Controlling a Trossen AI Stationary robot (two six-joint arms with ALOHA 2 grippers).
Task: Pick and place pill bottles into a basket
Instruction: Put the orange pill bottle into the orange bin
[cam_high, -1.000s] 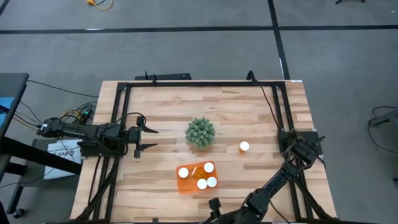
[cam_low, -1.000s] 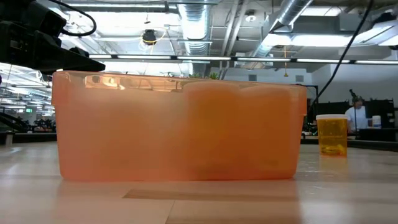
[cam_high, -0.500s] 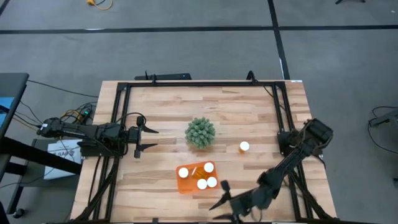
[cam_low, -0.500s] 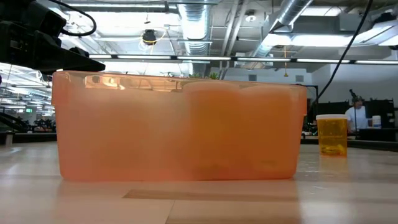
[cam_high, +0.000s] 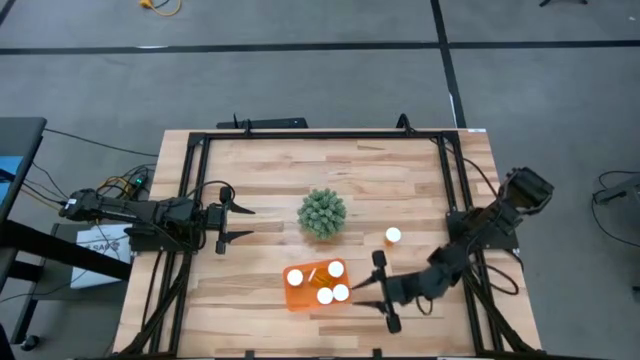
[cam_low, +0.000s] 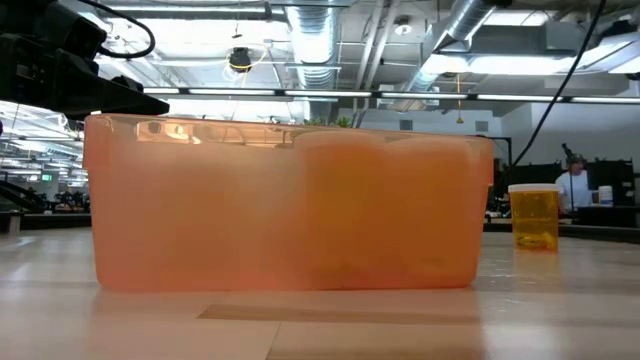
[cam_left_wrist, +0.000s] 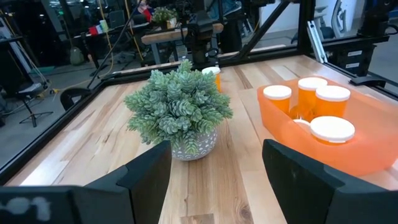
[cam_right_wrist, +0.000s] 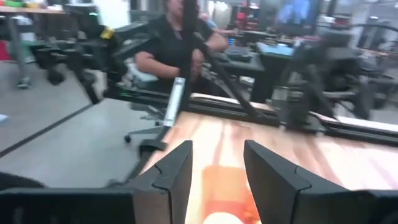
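The orange basket (cam_high: 305, 287) sits near the table's front, with several white-capped pill bottles (cam_high: 336, 270) standing in it; it fills the low view (cam_low: 290, 205). One more pill bottle (cam_high: 393, 236) stands on its base on the wood, to the right of the green plant (cam_high: 322, 213), and also shows in the low view (cam_low: 533, 215). My right gripper (cam_high: 377, 290) is open and empty just right of the basket, fingers pointing toward it; the basket shows between its fingers in the right wrist view (cam_right_wrist: 219, 177). My left gripper (cam_high: 236, 222) is open and empty at the table's left, pointing at the plant (cam_left_wrist: 180, 112).
The plant stands in a small pot at the table's middle, between my left gripper and the lone bottle. A black frame (cam_high: 320, 134) runs around the table's edges. A person (cam_right_wrist: 180, 50) shows in the room beyond the table. Bare wood lies at the far side.
My right gripper has swung from the table's near edge toward the far side and slightly right, turning until its fingers point at the basket's right side. The basket, bottles and left arm have kept still.
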